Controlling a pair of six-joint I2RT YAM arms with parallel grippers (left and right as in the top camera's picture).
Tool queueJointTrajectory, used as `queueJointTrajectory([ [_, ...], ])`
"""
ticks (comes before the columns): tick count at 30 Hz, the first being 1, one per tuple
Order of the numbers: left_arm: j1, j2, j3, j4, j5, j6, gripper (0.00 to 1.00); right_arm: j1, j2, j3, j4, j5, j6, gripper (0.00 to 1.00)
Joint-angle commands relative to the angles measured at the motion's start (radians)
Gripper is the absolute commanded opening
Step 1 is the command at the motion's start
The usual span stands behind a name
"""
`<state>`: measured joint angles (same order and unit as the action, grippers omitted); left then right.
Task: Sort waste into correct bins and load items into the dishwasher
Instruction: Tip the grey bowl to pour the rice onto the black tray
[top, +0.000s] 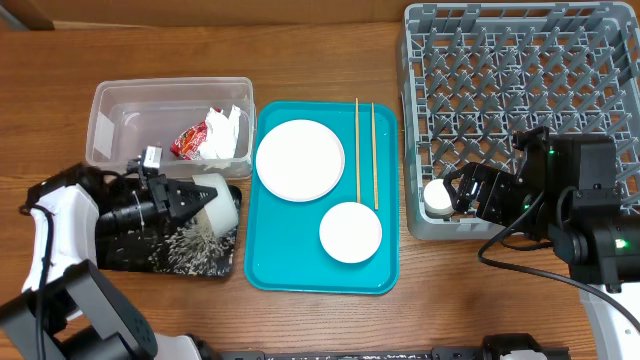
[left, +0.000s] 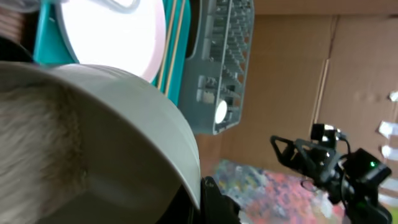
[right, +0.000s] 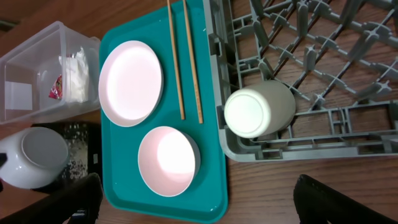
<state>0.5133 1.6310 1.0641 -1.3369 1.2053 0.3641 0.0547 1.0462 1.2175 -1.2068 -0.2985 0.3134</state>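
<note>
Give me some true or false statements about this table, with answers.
The two thin wooden chopsticks lie on the teal tray. True.
The small white cup stands on the teal tray. False: it stands in the large grey plastic dish rack.
The crumpled red snack wrapper is in the clear rectangular plastic tub. True.
The round white-pink plate is in the rack. False: it sits on the teal tray.
</note>
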Motion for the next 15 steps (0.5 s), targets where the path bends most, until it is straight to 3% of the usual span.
queueJointTrajectory([
  [1, 0.006, 0.017, -0.005, 0.013, 0.028, 0.145, 0.04, 0.003, -0.007, 0.026, -0.001, 0.010, -0.006, 1.00],
  [3, 0.006, 0.024, -0.005, -0.023, 0.027, 0.148, 0.04, 0.003, -0.007, 0.026, 0.000, 0.009, -0.006, 1.00],
  [5, 0.004, 0.024, -0.005, -0.054, 0.037, 0.237, 0.04, 0.003, -0.007, 0.026, -0.001, 0.009, -0.006, 1.00],
  [7, 0.006, 0.026, -0.005, -0.060, 0.032, 0.210, 0.04, 0.003, -0.007, 0.026, -0.003, 0.009, -0.006, 1.00],
  [10, 0.005, 0.024, -0.005, -0.097, 0.079, 0.327, 0.04, 0.003, -0.007, 0.026, -0.003, 0.009, -0.006, 1.00],
  [13, 0.017, 0.028, -0.005, -0.068, 0.084, 0.235, 0.04, 0.003, -0.007, 0.026, -0.003, 0.009, -0.006, 1.00],
  [15, 0.016, 0.026, -0.004, -0.140, 0.129, 0.416, 0.04, 0.003, -0.007, 0.026, -0.004, 0.010, -0.006, 1.00],
])
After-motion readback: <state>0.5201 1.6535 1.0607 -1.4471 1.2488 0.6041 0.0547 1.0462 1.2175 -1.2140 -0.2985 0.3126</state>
